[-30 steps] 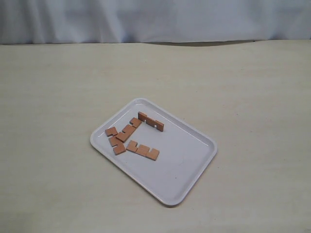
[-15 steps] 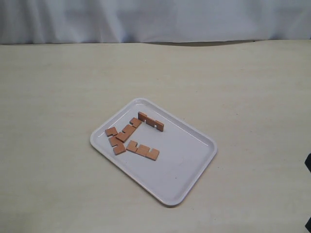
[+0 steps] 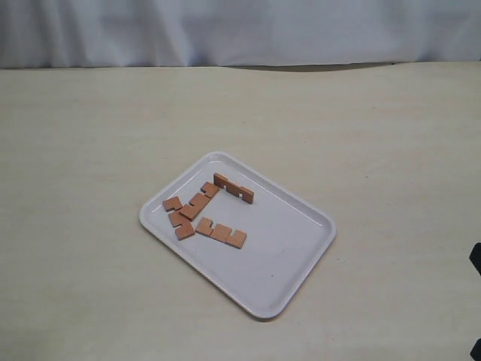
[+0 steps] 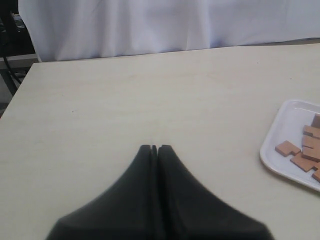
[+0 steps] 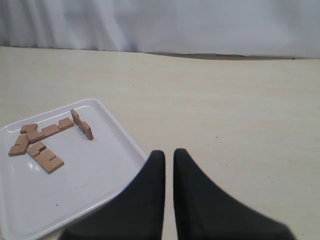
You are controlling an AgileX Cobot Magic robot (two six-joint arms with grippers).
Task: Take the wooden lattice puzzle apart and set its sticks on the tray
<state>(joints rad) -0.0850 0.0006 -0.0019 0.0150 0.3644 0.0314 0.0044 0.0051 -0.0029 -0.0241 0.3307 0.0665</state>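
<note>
No assembled lattice puzzle shows; its sticks lie apart on the white tray. One stick stands on its edge towards the back. Two sticks lie flat and touch at the tray's left. A fourth stick lies flat in front of them. My left gripper is shut and empty over bare table, well left of the tray. My right gripper hangs well away from the tray, fingers slightly apart and empty.
A pale wooden table carries the tray, with a white curtain behind it. A dark bit of the right arm shows at the exterior view's right edge. The table's left edge is near the left gripper.
The sticks and tray have not moved. A dark bit of the right arm has come into the exterior view at its right edge.
</note>
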